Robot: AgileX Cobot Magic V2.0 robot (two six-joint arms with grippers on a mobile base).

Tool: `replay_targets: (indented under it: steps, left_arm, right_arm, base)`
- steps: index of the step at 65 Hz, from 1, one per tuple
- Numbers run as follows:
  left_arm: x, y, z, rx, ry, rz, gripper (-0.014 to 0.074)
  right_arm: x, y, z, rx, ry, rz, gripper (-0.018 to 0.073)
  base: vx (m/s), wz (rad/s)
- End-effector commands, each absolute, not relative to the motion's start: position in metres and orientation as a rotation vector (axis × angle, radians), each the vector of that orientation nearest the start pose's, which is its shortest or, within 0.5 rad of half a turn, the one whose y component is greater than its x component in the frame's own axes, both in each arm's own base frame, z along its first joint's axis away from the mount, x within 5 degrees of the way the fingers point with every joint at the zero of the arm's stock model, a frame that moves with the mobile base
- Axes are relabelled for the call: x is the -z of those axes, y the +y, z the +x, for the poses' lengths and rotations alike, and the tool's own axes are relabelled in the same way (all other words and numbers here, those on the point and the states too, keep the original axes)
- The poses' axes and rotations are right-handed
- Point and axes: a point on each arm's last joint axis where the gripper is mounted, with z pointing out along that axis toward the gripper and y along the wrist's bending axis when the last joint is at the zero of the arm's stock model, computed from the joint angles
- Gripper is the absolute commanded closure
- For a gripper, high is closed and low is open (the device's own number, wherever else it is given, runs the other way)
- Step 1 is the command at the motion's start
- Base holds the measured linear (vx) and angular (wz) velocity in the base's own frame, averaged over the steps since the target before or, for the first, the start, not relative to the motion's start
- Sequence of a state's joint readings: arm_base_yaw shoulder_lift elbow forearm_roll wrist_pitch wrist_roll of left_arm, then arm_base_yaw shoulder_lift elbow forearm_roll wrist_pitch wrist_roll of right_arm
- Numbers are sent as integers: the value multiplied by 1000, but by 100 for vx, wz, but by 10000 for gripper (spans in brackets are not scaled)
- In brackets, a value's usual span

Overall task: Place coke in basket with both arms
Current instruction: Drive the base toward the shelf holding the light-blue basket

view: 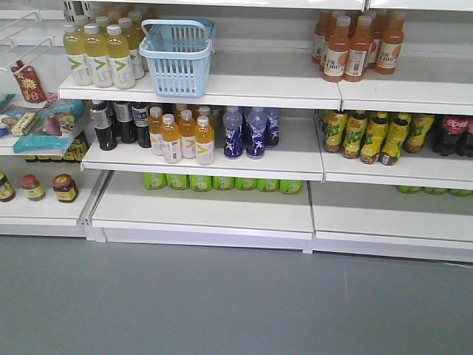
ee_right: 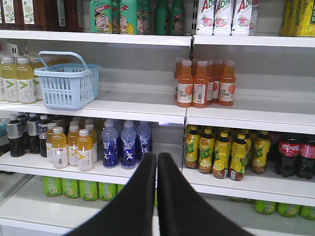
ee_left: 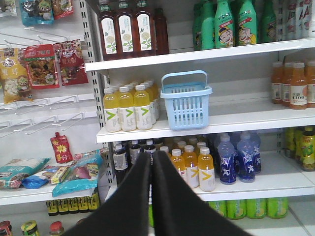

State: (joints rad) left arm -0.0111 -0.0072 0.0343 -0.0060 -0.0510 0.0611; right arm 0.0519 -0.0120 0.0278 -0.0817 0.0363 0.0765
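The light blue basket (view: 177,59) stands on the upper shelf beside pale yellow bottles, handles raised; it also shows in the left wrist view as basket (ee_left: 186,101) and in the right wrist view as basket (ee_right: 66,81). The coke (view: 454,134), dark bottles with red labels, stands at the far right of the middle shelf, seen too as coke (ee_right: 289,155). My left gripper (ee_left: 151,155) is shut and holds nothing, well back from the shelves. My right gripper (ee_right: 156,156) is also shut and holds nothing, left of the coke. Neither arm appears in the front view.
The white shelf (view: 244,92) carries orange bottles (view: 358,46) at right. Below stand orange drinks (view: 185,137), blue bottles (view: 247,132) and yellow-green bottles (view: 373,137). Green bottles (view: 222,182) line the lowest shelf. Snack bags (ee_left: 42,66) hang at left. Grey floor (view: 222,303) lies in front.
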Motion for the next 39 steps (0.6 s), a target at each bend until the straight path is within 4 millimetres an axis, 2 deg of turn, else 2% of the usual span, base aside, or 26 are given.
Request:
replay_targets:
  steps: [1, 39]
  left_arm:
    - [-212, -1, 54, -19, 1375, 38, 603]
    - [-212, -1, 54, -19, 1375, 38, 603]
  right_arm:
    - [-203, 3, 56, -27, 1465, -53, 564]
    - [-203, 3, 56, -27, 1465, -53, 564]
  base:
    - [15, -1]
    - [15, -2]
